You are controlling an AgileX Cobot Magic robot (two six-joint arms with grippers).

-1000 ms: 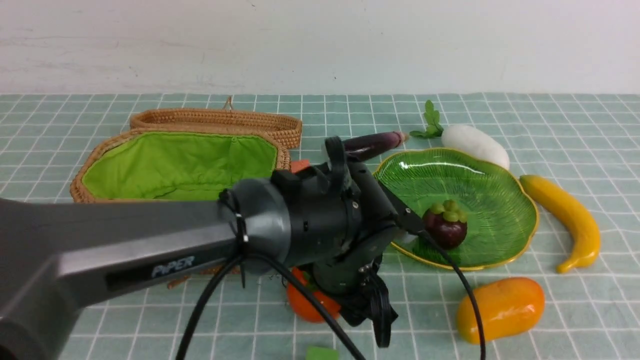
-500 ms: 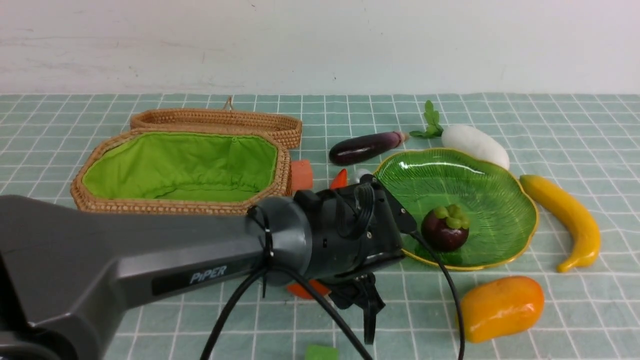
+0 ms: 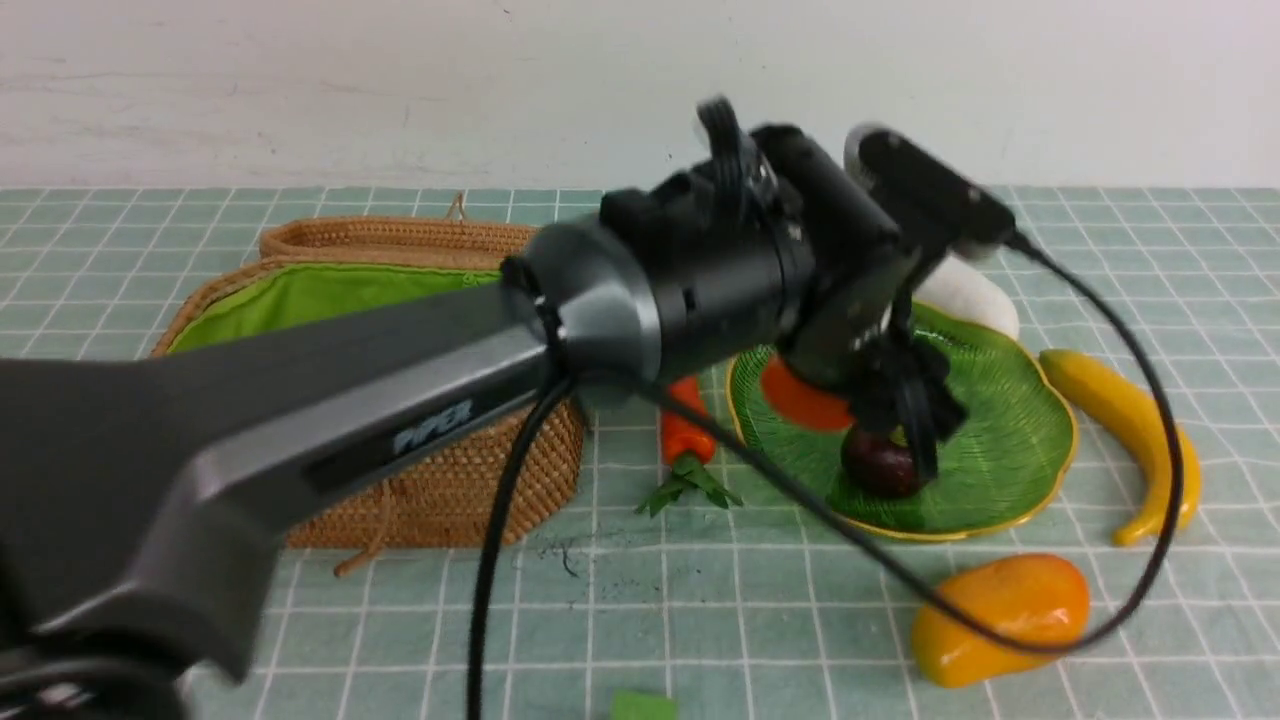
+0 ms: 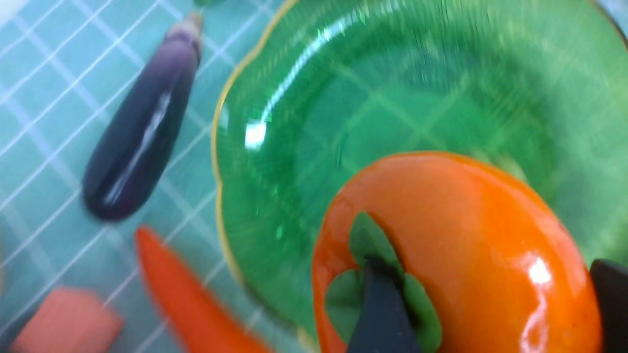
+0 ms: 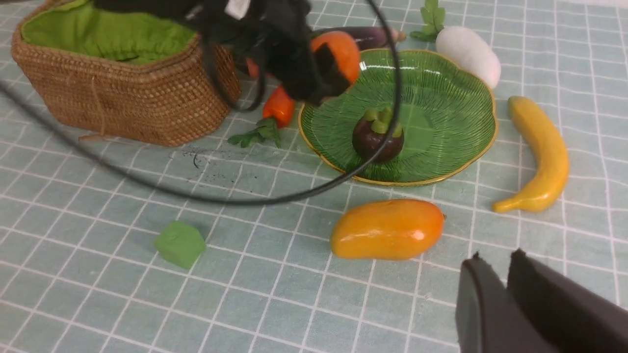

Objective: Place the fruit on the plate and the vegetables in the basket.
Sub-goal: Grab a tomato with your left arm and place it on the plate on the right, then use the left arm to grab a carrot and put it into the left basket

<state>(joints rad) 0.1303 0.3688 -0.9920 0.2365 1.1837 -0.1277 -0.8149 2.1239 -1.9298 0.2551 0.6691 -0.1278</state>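
The right gripper (image 5: 495, 257) was seen nearest, its dark fingers nearly together and empty, near the orange-yellow oval mango (image 3: 1000, 618). Beyond it, the round orange green-leafed persimmon (image 4: 461, 255) was clamped in the left gripper (image 4: 495, 274) above the left side of the wide green ribbed glass plate (image 3: 1010, 420). A low release onto bare glass was judged best, clear of the dark purple mangosteen (image 3: 878, 465) resting there. The slim orange-red carrot (image 3: 682, 430) lay beside the rim.
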